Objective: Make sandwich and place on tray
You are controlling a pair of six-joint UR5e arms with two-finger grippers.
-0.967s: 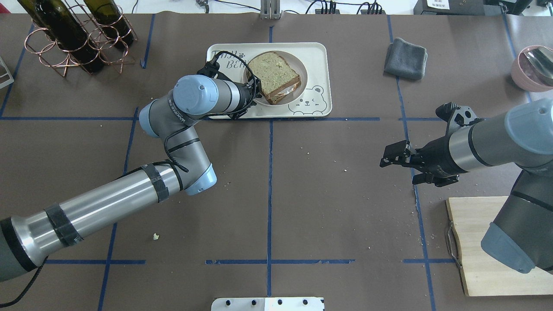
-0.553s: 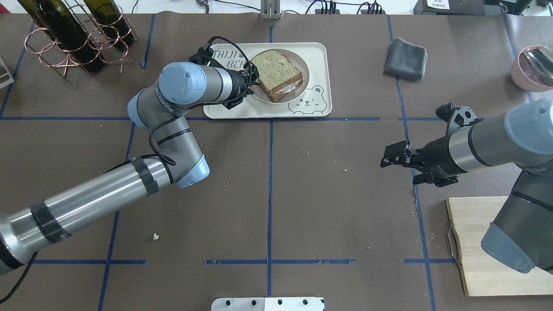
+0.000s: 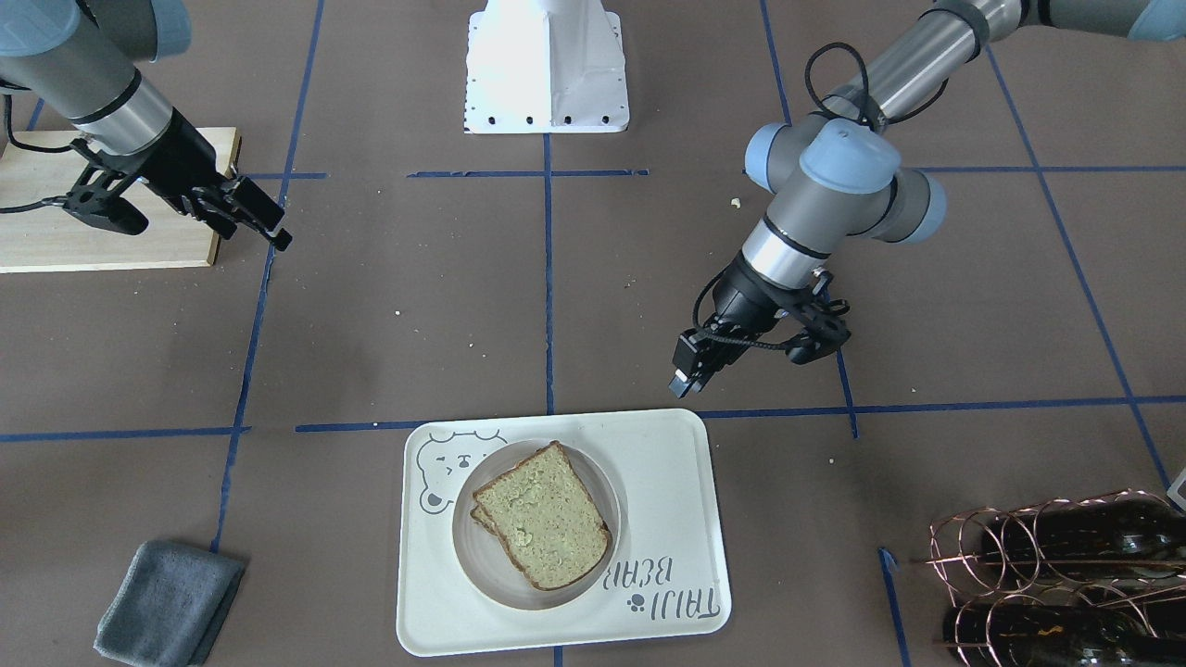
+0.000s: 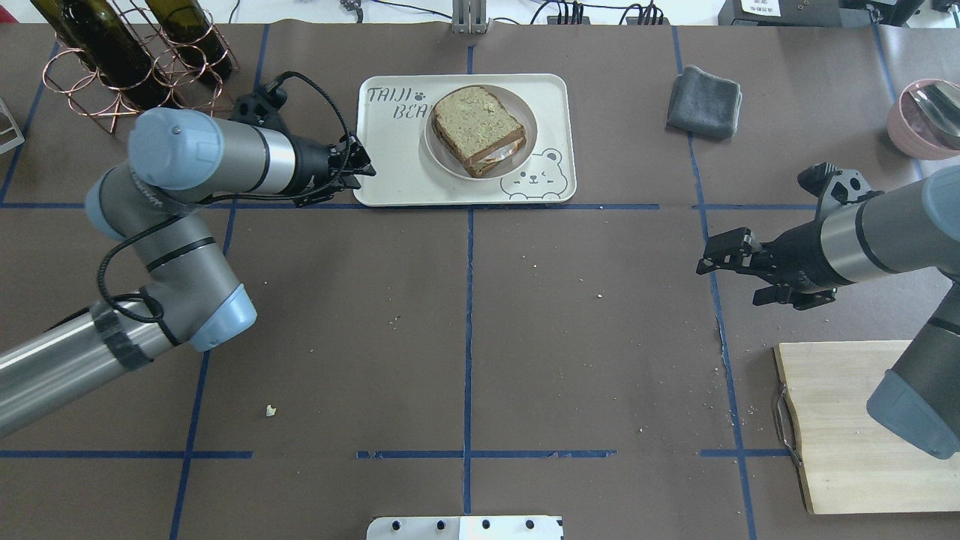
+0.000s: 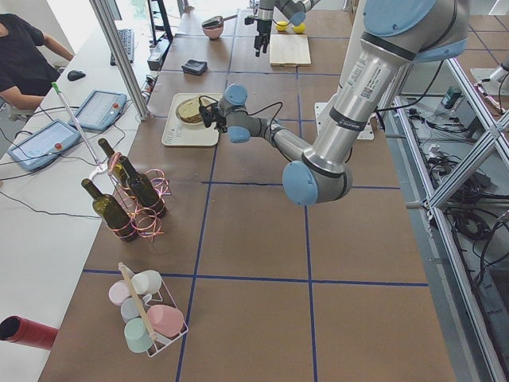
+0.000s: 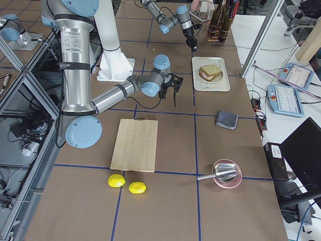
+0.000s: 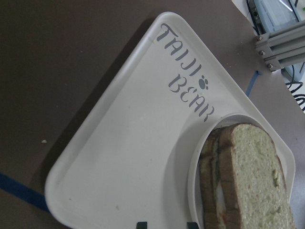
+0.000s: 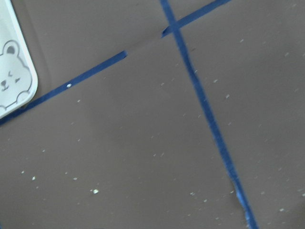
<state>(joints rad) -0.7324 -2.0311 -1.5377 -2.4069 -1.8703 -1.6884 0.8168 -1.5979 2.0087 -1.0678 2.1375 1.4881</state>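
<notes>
Cream tray (image 4: 397, 165), sandwich (image 4: 476, 127) aboard (on plate (image 4: 448, 163))

We see a brown-papered table (image 4: 570, 360) crossed by blue tape lines (image 4: 469, 315) and dotted with crumbs (image 4: 271, 410). From overhead, the tray (image 4: 390, 172) sits upper centre, a grey cloth (image 4: 703, 91) to its right, a pink bowl (image 4: 907, 124) at the right edge, a wire bottle rack (image 4: 120, 71) upper left and a wooden cutting board (image 4: 832, 427) lower right. Two yellow things, probably lemons (image 6: 116, 181), lie near the board.

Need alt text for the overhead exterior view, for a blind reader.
A sandwich sits on a round plate on a cream tray at the table's far side. The left gripper hovers at the tray's edge; the right gripper hangs over the table, near a cutting board.
</notes>
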